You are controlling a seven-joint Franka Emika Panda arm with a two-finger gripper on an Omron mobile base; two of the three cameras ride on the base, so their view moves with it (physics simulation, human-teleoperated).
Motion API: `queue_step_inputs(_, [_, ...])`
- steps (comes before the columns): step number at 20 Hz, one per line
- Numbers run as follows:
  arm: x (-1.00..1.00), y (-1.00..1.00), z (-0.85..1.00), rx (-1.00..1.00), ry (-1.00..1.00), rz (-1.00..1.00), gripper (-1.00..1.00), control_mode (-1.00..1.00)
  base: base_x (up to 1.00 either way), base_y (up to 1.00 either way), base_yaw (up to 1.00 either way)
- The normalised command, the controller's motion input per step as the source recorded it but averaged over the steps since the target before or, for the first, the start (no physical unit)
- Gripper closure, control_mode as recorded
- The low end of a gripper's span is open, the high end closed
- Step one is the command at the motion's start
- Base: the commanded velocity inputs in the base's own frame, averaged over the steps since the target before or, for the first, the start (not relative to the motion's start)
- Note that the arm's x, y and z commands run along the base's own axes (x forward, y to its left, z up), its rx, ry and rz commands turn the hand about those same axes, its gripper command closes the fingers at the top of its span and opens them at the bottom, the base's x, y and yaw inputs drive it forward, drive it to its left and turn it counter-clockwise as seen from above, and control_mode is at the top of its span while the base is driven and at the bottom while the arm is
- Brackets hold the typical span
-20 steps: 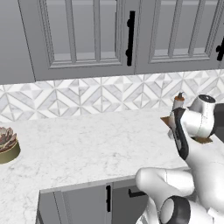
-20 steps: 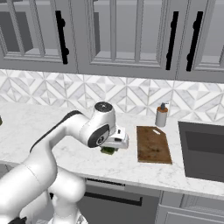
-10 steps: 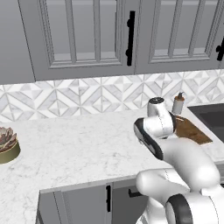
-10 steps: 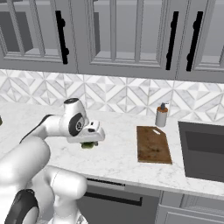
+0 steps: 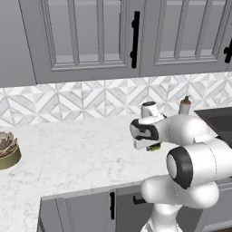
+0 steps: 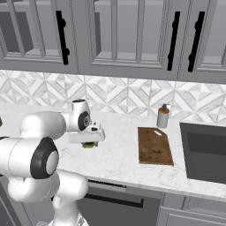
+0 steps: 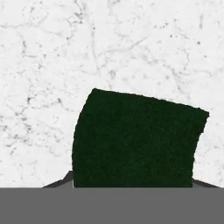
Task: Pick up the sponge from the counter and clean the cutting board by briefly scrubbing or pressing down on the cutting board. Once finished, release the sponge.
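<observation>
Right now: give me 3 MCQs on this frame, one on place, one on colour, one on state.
1. The sponge is where relative to the board?
A. lying on it
B. out to its left in the right base view, well apart
C. behind it by the backsplash
2. The sponge's top face in the hand view is:
A. dark green
B. yellow
C. blue
3. The sponge is:
A. lying on the board
B. standing in the sink
C. directly under the gripper, over bare counter

1 B: bare marble separates them.
2 A: the block is dark green.
3 C: the hand view has marble around it.
</observation>
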Motion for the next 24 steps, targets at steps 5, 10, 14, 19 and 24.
queue_step_inputs(5, [0.22, 0.04, -0.67, 0.11, 0.10, 0.02, 1.00, -1.00, 0.00, 0.00, 0.00])
queue_step_inputs(10, [0.24, 0.02, -0.47, 0.02, 0.07, 0.01, 1.00, -1.00, 0.00, 0.00, 0.00])
queue_step_inputs(14, [0.15, 0.23, -0.57, 0.01, 0.04, 0.00, 1.00, -1.00, 0.00, 0.00, 0.00])
queue_step_inputs(19, [0.08, 0.34, -0.54, 0.00, 0.02, 0.00, -1.00, -1.00, 0.00, 0.00, 0.00])
queue_step_inputs(24, [-0.03, 0.01, -0.01, 0.00, -0.05, 0.00, -1.00, -1.00, 0.00, 0.00, 0.00])
